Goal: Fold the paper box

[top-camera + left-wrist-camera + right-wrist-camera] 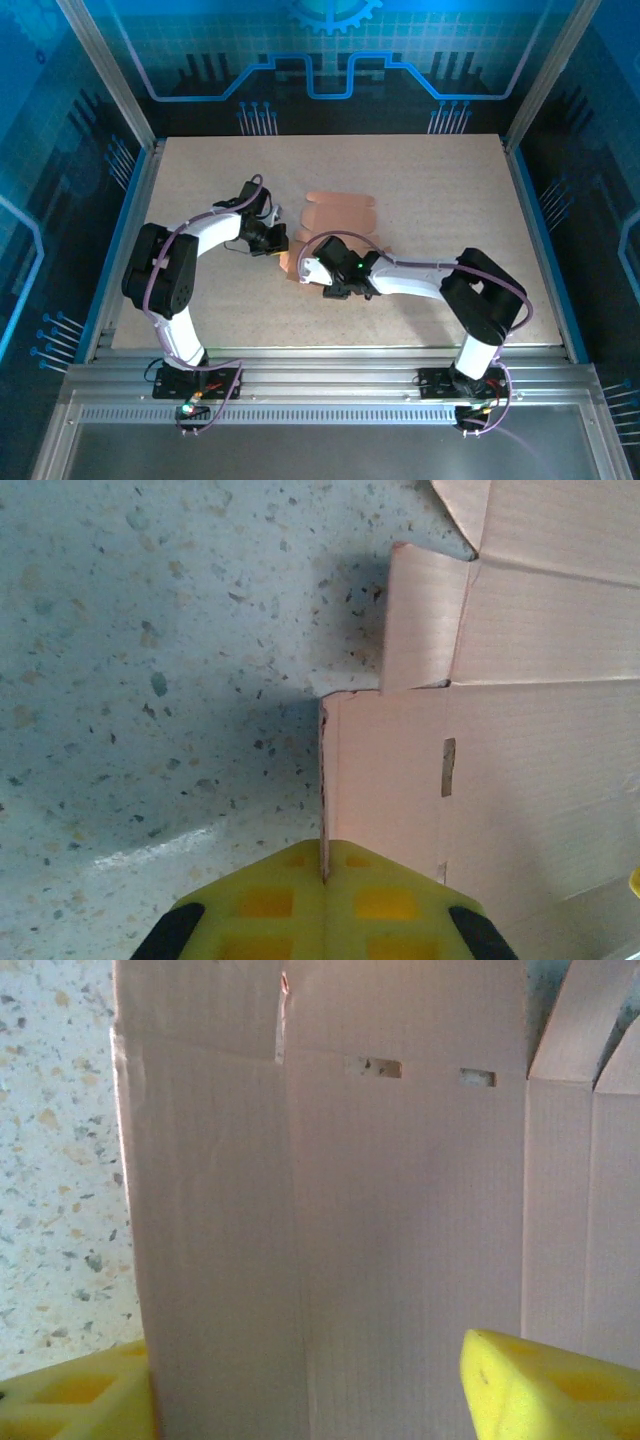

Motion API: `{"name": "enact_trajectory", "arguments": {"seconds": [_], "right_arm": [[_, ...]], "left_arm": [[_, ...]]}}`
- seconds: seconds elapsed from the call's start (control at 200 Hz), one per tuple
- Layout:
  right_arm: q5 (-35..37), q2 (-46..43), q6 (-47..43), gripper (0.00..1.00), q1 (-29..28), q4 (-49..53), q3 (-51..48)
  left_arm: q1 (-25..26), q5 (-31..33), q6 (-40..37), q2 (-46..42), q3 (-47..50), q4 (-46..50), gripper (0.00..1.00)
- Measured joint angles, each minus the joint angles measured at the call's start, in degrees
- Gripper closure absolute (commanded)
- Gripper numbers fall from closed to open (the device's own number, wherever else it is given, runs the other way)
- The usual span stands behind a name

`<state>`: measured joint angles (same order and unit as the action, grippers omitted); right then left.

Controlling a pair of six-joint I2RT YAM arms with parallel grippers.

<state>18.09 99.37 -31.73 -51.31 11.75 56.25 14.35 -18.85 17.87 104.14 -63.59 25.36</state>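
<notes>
The paper box (pixel 338 214) is salmon-pink cardboard lying partly flat on the table, its near end lifted between the two grippers. My left gripper (pixel 274 240) comes in from the left. In the left wrist view it (pixel 325 868) is shut on the thin edge of an upright panel of the box (pixel 400 780), with a rounded flap (pixel 425 620) beyond. My right gripper (pixel 312 270) reaches in from the right. In the right wrist view its yellow fingers (pixel 545 1385) stand apart, and a creased panel of the box (pixel 380 1220) spans the gap between them (pixel 305 1360).
The speckled tabletop (pixel 450 200) is bounded by metal rails on the left (pixel 125 230) and right (pixel 545 240), with blue walls behind. The arm bases sit on the near rail (pixel 320 385). Open table lies behind and to the right of the box.
</notes>
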Motion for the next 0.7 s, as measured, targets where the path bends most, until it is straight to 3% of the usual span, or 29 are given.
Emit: {"name": "enact_trajectory", "arguments": {"seconds": [0.22,0.395,0.7], "right_arm": [[-5.38,0.37,0.55,0.54,2.49,4.31,3.32],[-11.41,0.85,1.95,0.80,4.48,8.35,5.55],[-19.26,6.12,5.84,0.95,7.93,16.00,12.61]], "left_arm": [[-0.11,0.61,-0.31,0.00,0.00,-0.22,1.00],[-0.11,1.03,-0.31,0.00,0.13,-0.61,1.00],[-0.15,1.07,-1.79,0.00,1.33,-3.15,1.00]]}}
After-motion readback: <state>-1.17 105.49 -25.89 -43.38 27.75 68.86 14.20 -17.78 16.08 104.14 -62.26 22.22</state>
